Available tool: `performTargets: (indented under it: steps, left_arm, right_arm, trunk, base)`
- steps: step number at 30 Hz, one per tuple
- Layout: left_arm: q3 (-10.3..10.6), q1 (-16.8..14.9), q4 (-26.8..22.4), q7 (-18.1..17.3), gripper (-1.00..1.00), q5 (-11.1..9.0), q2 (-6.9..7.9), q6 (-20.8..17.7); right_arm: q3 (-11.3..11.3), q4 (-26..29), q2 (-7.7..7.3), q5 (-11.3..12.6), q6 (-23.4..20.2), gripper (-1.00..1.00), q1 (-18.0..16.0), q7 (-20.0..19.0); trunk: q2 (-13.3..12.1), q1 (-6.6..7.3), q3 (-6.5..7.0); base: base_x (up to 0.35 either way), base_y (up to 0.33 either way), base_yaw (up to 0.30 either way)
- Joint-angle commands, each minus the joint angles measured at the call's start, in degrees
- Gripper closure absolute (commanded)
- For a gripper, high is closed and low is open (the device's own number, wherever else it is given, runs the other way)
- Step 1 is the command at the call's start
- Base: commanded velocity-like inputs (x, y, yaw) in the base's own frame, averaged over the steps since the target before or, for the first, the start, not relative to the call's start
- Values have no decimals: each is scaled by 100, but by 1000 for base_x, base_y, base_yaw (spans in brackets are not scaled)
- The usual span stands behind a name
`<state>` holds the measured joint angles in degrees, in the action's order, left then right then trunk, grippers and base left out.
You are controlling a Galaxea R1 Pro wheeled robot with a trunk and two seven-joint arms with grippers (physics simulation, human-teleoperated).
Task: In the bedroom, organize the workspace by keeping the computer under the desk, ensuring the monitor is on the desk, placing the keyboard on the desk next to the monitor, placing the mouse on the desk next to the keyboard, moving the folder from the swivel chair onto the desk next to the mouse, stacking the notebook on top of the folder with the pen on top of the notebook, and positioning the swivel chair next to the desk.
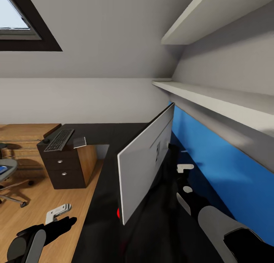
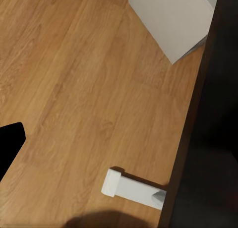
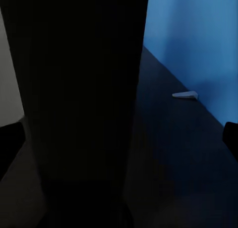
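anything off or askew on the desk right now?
Yes. The monitor stands on the desk with its white back toward the blue wall and its black screen facing the room, leaning rather than square. The keyboard sits far away on the drawer end, not beside the monitor.

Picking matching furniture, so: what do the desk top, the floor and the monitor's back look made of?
The desk: matte black board, perhaps laminate; no grain visible. The floor: warm wood planks, with visible grain and seams. The monitor: its back is smooth pale grey, likely plastic, evenly shaded.
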<state>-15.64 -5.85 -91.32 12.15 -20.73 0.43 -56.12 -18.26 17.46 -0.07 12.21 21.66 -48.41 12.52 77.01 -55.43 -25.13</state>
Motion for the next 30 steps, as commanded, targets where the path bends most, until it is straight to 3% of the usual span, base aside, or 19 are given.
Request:
performTargets:
  steps: [1,19,26,30]
  left_arm:
    - [-1,-4,-6,51,-100,-58,1,-22]
    - [-1,-4,0,91,-100,-54,1,-22]
    - [-1,-4,0,90,-100,-53,2,-22]
    - [-1,-4,0,86,-100,-47,2,-22]
  right_arm:
    - [-46,-6,-2,53,23,-100,-6,32]
    - [-37,88,8,103,-108,-100,-10,58]
    - [-42,900,33,114,-1125,-100,186,113]
    - [-47,2239,42,115,-2094,-100,776,530]
  trunk:
    - [4,0,-6]
    - [4,0,-6]
    - [4,0,-6]
    - [4,0,-6]
  base:
    - [-50,0,0]
    - [-290,0,0]
    - [-311,125,0]
    - [-236,198,0]
